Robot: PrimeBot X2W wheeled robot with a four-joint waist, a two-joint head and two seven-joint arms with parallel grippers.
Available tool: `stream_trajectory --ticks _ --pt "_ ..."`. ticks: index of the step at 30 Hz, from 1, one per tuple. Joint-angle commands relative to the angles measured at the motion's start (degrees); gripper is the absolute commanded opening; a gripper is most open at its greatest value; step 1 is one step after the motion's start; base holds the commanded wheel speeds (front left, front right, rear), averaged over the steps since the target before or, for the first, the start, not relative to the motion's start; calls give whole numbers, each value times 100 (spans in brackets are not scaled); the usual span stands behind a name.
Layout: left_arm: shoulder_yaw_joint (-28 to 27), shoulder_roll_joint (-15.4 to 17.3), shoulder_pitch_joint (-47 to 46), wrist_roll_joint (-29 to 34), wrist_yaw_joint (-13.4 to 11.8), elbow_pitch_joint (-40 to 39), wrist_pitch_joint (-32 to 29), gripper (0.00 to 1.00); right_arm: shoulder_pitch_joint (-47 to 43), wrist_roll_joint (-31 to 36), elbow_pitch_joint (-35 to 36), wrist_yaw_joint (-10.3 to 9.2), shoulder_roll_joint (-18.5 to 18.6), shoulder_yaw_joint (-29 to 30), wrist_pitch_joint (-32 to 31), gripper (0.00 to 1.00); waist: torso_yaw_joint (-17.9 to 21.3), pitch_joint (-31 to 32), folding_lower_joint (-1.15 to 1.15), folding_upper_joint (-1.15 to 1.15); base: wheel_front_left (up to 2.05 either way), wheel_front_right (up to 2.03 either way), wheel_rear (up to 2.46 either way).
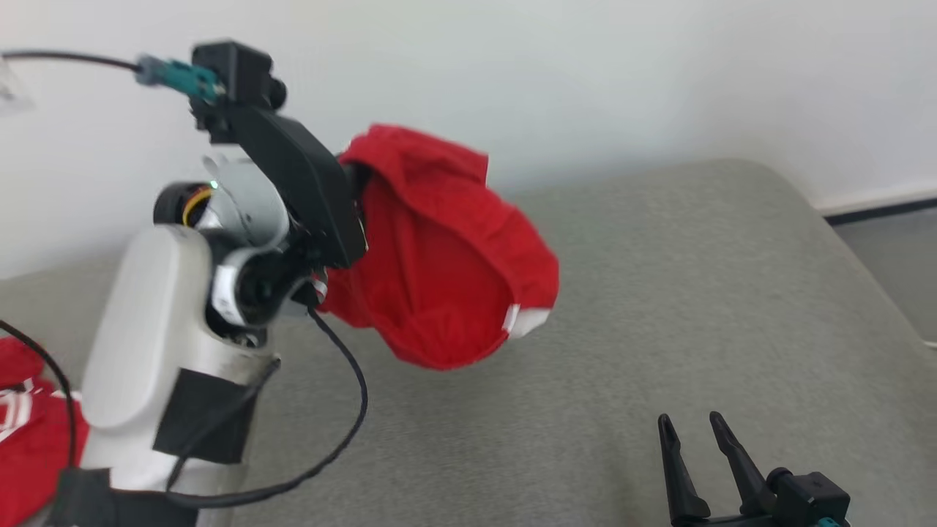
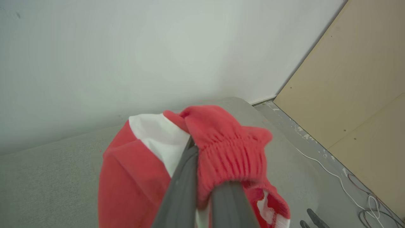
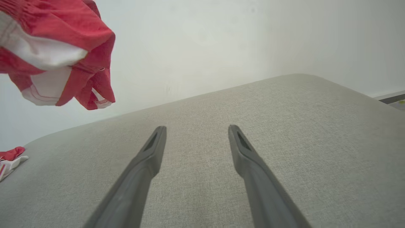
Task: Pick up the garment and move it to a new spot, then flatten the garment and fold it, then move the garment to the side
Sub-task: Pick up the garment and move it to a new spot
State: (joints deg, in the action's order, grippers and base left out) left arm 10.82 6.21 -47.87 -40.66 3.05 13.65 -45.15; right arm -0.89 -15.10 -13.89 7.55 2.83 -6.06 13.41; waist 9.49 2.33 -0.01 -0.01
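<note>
The step in hand is being judged as the first one, the pick-up and carry to a new spot. The red garment [image 1: 439, 256] is being held in the air, bunched and hanging over the left-middle part of the grey cloth-covered tabletop [image 1: 695, 293], with nothing of it touching the cloth. It is being gripped by the left pincer [image 2: 204, 164], whose jaws are being pressed together on the gathered elastic waistband; in the left wrist view a white panel is being shown beside the red. The right pincer [image 1: 689, 419] is being held low over the near right part of the tabletop, jaws spread wide with nothing between them, well apart from the garment. A second red-and-white cloth [image 1: 22, 424] is lying at the near left edge, apart from the work. Flattening and folding are not yet being attempted. The next move is being judged to call for the garment being lowered onto the bare stretch ahead of the right pincer and released gently, so that it is not dropped in a lump. A hem is then likely to be needed by the right pincer, so that the cloth can be drawn out flat.
</note>
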Motion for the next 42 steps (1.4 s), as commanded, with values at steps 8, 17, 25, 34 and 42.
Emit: stream_trajectory --ticks 8,17,25,34,42 --pt "396 -46 703 700 11 961 1068 0 19 27 221 -11 9 -131 -140 100 1078 -305 1 1 0 0 0" --pt "984 -261 1313 1349 30 2623 3228 0 9 112 404 -11 9 -225 -317 100 1242 -486 1 1 0 0 0" --pt "1508 -332 1131 1359 106 3049 4040 100 -116 93 432 -11 11 -196 -371 100 876 -372 1 1 0 0 0" --pt "2038 -244 1889 1513 142 2208 4895 100 -335 157 518 -11 11 36 -419 100 125 -97 1 1 0 0 0" --pt "1654 157 3274 1336 -156 953 5870 100 -487 140 605 -11 12 205 -461 100 -475 113 1 1 0 0 0"
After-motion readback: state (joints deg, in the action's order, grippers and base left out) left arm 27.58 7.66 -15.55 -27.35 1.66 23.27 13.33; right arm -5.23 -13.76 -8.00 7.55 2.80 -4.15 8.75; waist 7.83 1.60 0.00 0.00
